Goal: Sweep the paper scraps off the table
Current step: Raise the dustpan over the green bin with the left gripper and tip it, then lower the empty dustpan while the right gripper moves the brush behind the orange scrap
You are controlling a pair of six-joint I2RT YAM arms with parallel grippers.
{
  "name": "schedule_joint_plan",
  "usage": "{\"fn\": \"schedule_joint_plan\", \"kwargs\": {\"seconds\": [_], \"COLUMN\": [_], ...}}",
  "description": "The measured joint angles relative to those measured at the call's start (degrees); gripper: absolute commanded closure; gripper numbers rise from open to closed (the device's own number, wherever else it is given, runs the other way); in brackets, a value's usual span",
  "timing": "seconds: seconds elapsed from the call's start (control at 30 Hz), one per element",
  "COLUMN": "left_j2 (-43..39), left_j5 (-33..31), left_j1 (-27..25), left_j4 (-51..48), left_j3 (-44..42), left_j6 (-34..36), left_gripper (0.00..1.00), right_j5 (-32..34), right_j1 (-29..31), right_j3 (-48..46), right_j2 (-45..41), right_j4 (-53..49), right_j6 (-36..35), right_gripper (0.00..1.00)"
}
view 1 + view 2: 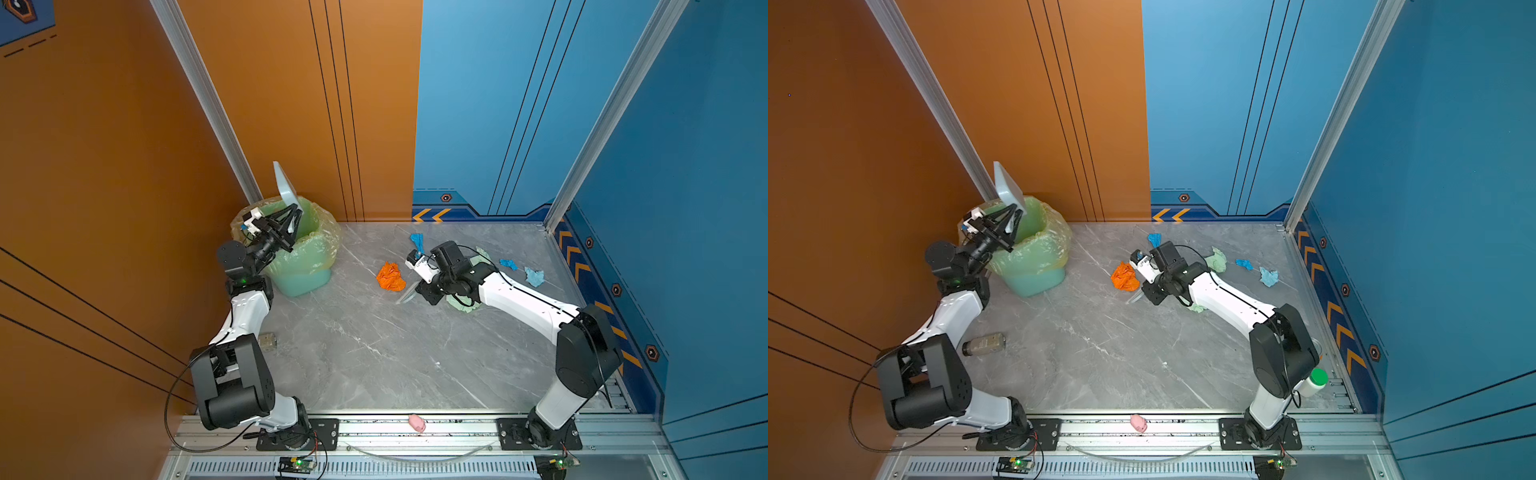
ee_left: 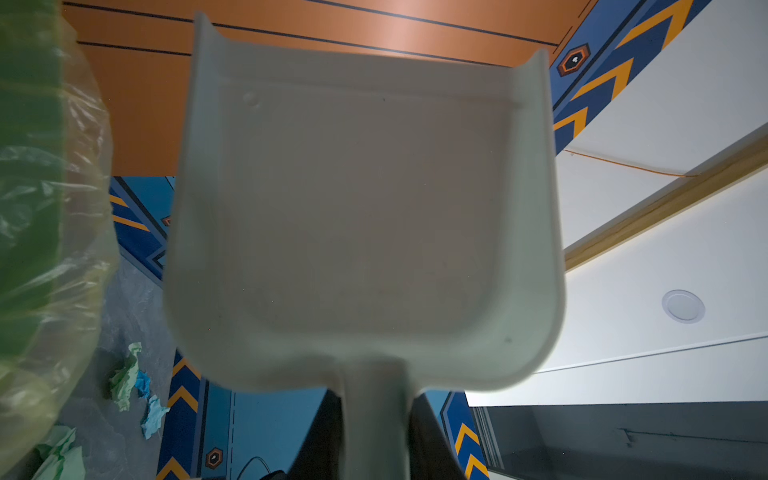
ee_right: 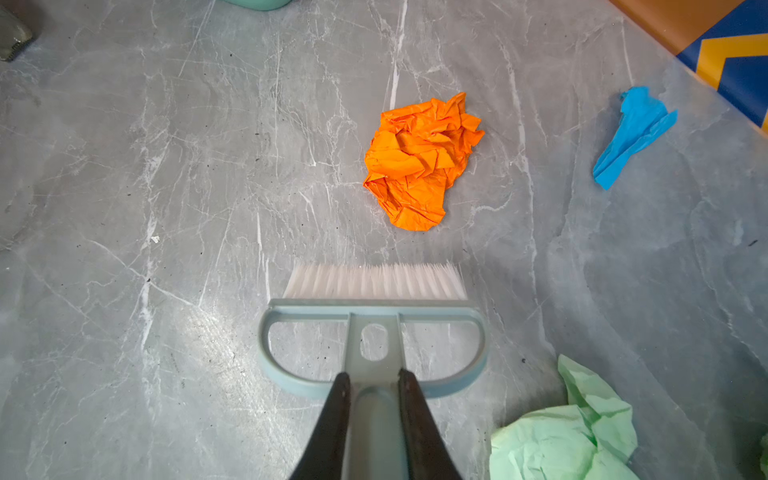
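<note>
Paper scraps (image 1: pixel 390 276) beside outstretched right arm (image 1: pixel 513 296)

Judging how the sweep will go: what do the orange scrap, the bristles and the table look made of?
Orange scrap: thin matt paper, sharply creased.
Bristles: likely white synthetic fibre, fine straight strands.
Table: smooth marble-pattern slab or laminate, can't tell which; faint glare suggests slight gloss.

The bin (image 1: pixel 307 257) stands at the back left of the table (image 1: pixel 374 353), with the dustpan (image 1: pixel 284 185) up over it. The brush (image 3: pixel 374 307) is near the middle, and one paper scrap (image 1: pixel 390 276) lies just left of it, not touching. More scraps (image 1: pixel 534 276) lie further right. A toy (image 1: pixel 417 422) sits on the front rail (image 1: pixel 457 430).
</note>
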Motion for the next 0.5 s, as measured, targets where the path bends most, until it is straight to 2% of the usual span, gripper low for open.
{"fn": "schedule_joint_plan", "kwargs": {"seconds": [0.33, 0.5], "left_j2": [0.00, -1.46], "left_j5": [-0.11, 0.79], "left_j1": [0.02, -0.26], "left_j4": [2.49, -3.02], "left_j3": [0.00, 0.57], "left_j6": [-1.62, 3.67], "left_gripper": [1.00, 1.00], "right_j5": [0.02, 0.22], "right_j1": [0.00, 0.00], "right_j3": [-0.11, -0.11], "right_j2": [-0.02, -0.02], "right_j4": [0.00, 0.02], "right_j6": [0.02, 0.04], "right_gripper": [1.00, 1.00]}}
